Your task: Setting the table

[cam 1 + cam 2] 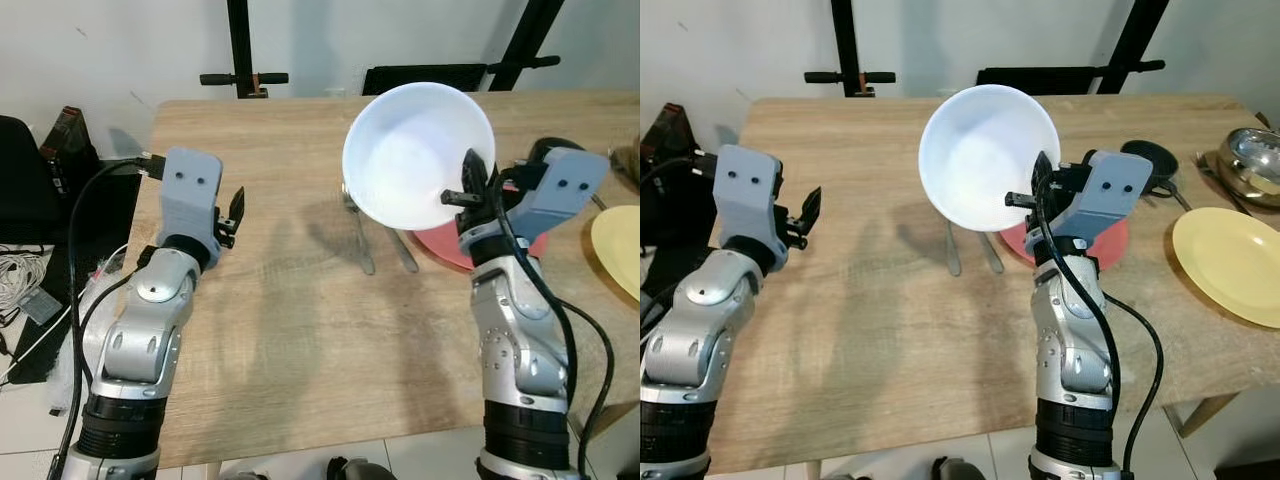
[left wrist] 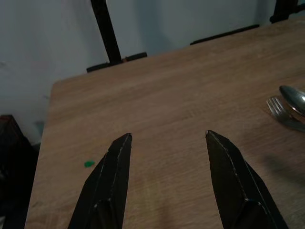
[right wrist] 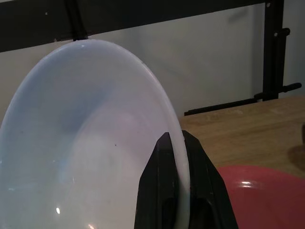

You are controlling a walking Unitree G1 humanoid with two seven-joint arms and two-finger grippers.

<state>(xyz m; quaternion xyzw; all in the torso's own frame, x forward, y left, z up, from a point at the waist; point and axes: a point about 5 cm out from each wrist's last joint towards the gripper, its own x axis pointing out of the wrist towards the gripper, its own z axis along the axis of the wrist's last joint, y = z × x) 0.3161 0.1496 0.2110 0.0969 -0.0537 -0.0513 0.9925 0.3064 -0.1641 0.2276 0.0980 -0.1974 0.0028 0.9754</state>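
The right gripper (image 1: 470,190) pinches the rim of the white bowl (image 1: 415,150), held tilted above the fork (image 1: 357,235) and red plate (image 1: 1110,245); level it before lowering, while the left gripper (image 2: 167,143) hovers wide over the bench (image 1: 300,330).

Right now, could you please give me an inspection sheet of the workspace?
Surface: wooden table, a small green speck near its left edge.
Job's things: white bowl held tilted in the air; red plate, fork and spoon on the table; yellow plate at right.
Clutter: metal pot, black pan.
Hands: right hand clamps the bowl's rim; left hand open above bare wood.
Cables: black, along both arms.
Surroundings: white wall, black stands.
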